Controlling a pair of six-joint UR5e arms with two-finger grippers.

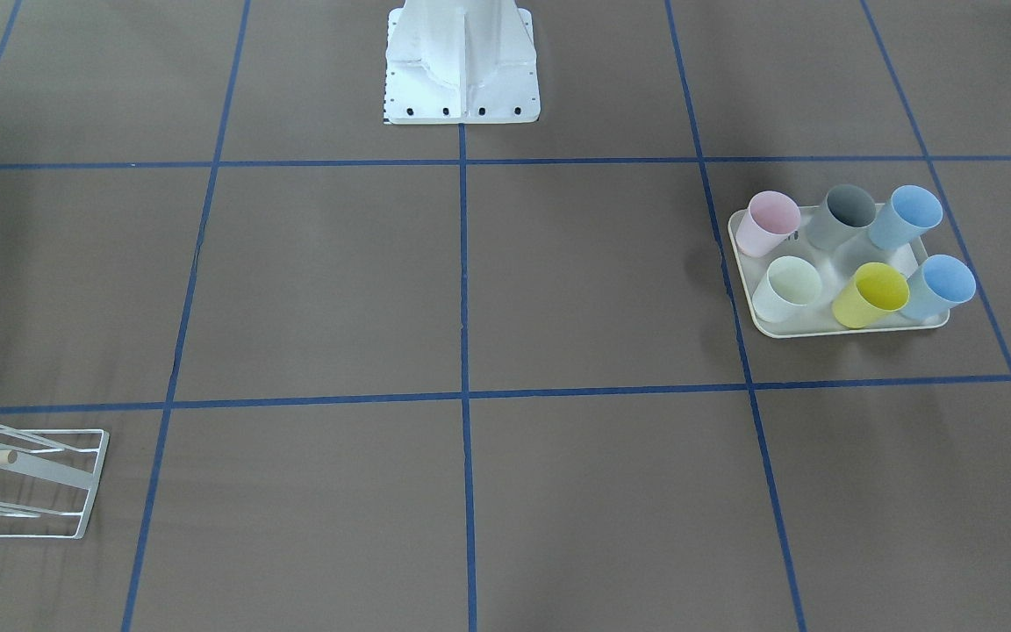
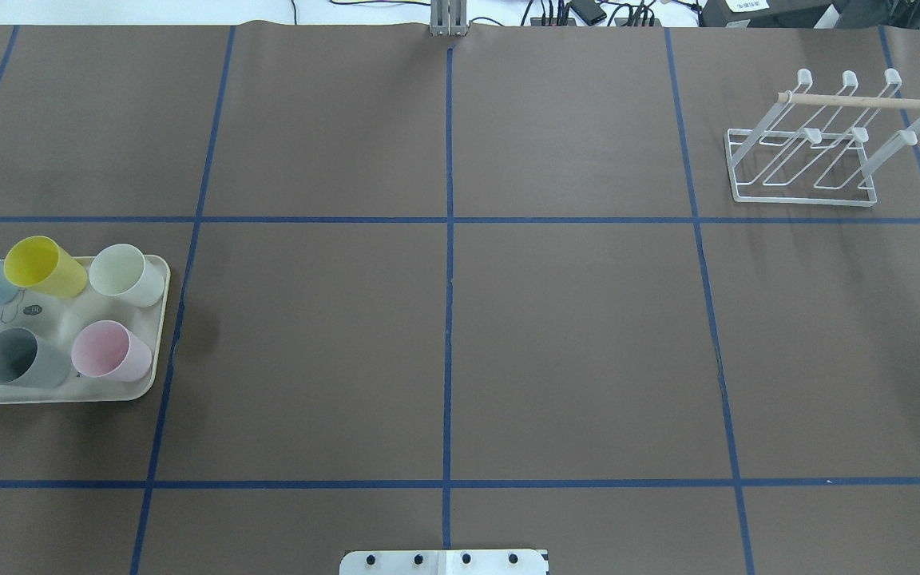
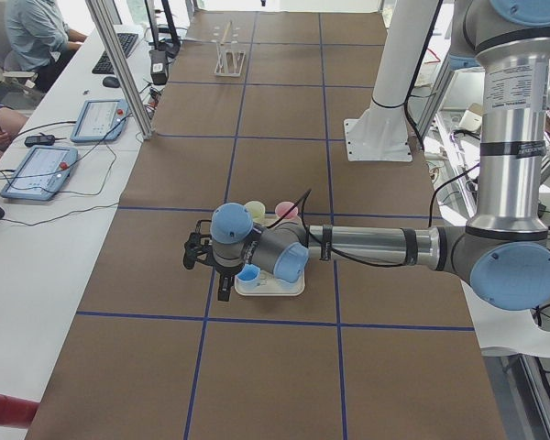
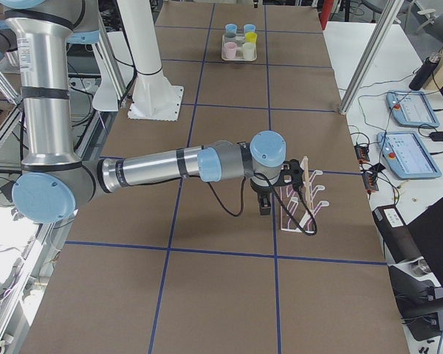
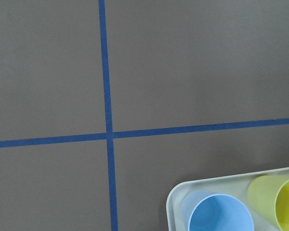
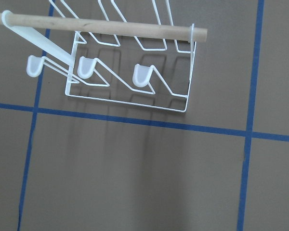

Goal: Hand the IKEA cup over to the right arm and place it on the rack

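Several pastel IKEA cups stand upright on a cream tray (image 1: pixel 848 330): pink (image 1: pixel 769 224), grey (image 1: pixel 841 217), white (image 1: pixel 788 290), yellow (image 1: pixel 871 296) and two blue (image 1: pixel 907 217). In the exterior left view my left gripper (image 3: pixel 224 286) hangs over the tray's outer edge; it is open. Its wrist view shows a blue cup (image 5: pixel 220 214) and the yellow cup (image 5: pixel 277 202). The white wire rack (image 2: pixel 819 144) with its wooden dowel holds nothing. The right arm's gripper (image 4: pixel 264 206) hovers beside the rack (image 4: pixel 299 195); it is open too.
The white robot pedestal (image 1: pixel 462 61) stands at the table's middle edge. Blue tape lines divide the brown tabletop into squares. A seated person (image 3: pixel 37 32) and two teach pendants (image 3: pixel 38 171) are at a side desk beyond the table.
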